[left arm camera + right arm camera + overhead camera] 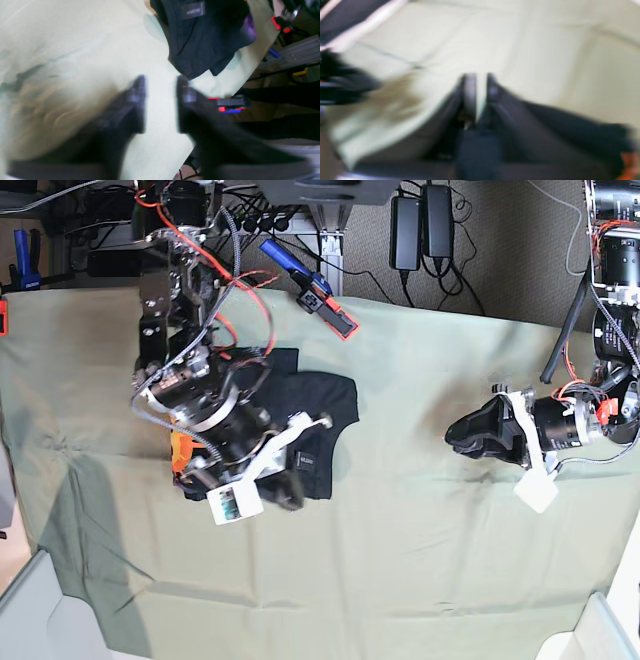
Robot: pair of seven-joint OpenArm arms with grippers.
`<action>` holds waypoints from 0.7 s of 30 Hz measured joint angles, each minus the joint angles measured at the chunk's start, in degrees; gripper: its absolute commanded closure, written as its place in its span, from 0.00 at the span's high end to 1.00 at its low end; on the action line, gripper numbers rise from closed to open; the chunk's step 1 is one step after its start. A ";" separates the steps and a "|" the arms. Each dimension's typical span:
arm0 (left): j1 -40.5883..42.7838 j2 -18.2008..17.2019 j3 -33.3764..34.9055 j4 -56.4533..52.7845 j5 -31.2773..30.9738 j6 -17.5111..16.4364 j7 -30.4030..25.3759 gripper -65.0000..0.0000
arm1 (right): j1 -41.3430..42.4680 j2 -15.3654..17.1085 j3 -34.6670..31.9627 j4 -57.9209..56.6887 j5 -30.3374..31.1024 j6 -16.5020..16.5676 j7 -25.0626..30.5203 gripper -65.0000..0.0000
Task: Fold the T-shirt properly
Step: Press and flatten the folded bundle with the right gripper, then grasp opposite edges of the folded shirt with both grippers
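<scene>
Base view: T-shirt (300,405) lies partly folded on the green cloth (420,580), directly under the right gripper (290,485), whose jaws are closed and empty. Left gripper (462,432), narrowly parted, empty, stands well apart.

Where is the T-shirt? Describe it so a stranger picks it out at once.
A pale green cloth covers the whole table. Left of centre in the base view, partly under a robot arm, lies the T-shirt, partly folded. It is the only black fabric on the cloth, with a small grey label sewn on it.
</scene>
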 measured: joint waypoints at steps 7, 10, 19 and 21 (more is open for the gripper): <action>-0.15 -0.35 10.47 1.25 4.57 0.04 -1.95 0.00 | 6.71 4.87 10.49 -3.54 -3.61 -0.02 3.19 0.00; 0.02 0.39 20.68 6.10 14.25 0.02 -6.16 0.00 | 9.35 8.24 12.57 -9.29 -2.71 -0.02 4.52 0.00; -0.42 4.92 37.05 13.99 36.72 -0.20 -13.31 0.00 | 16.59 14.75 12.59 -27.45 -2.34 -0.02 8.15 0.00; -0.63 6.91 39.21 13.97 39.08 -0.20 -13.77 0.00 | 17.77 15.43 12.57 -31.34 -2.34 0.00 9.75 0.00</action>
